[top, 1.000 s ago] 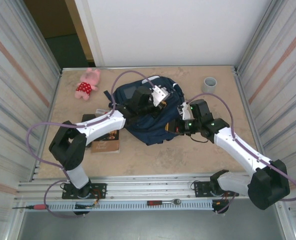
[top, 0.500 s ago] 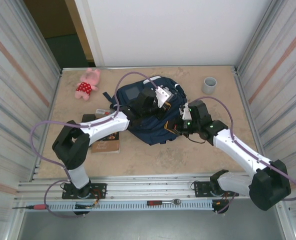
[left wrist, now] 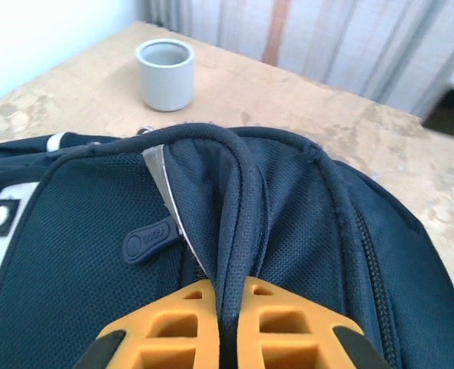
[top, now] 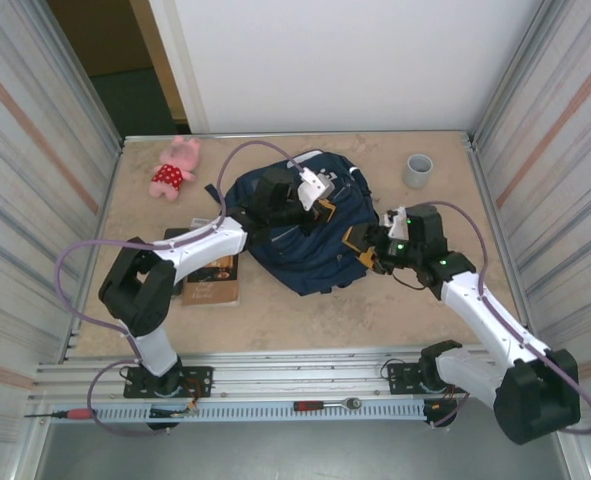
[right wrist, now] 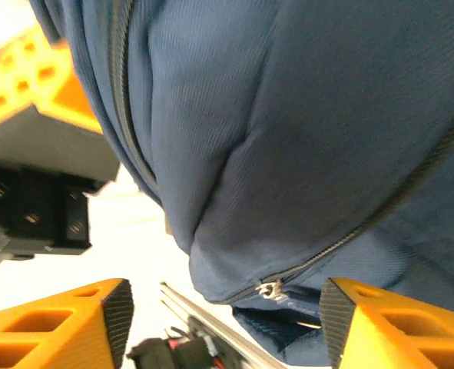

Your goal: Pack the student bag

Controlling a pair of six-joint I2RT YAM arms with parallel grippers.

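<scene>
The student bag [top: 300, 240], navy blue with a white patch, lies in the middle of the table. My left gripper [top: 320, 203] is above its top, shut on a navy piped fold of the bag [left wrist: 238, 192]; the orange fingers [left wrist: 173, 323] press on it from both sides [left wrist: 228, 311]. A zip pull tab [left wrist: 146, 240] lies just left of that fold. My right gripper [top: 360, 250] is open at the bag's right edge. In the right wrist view its jaws [right wrist: 227, 323] stand wide apart, with a metal zip slider [right wrist: 271, 290] and bag fabric [right wrist: 303, 115] between and above them, untouched.
A pink plush toy [top: 175, 167] lies at the far left. A grey cup [top: 418, 170] [left wrist: 164, 73] stands at the far right. A brown book [top: 211, 282] sits under the left arm. A ratchet [top: 327, 404] and a red screwdriver [top: 63, 411] rest on the front rail.
The right gripper has opened and its arm has shifted slightly to the right, still at the bag's edge. The left gripper keeps its hold on the bag's top.
</scene>
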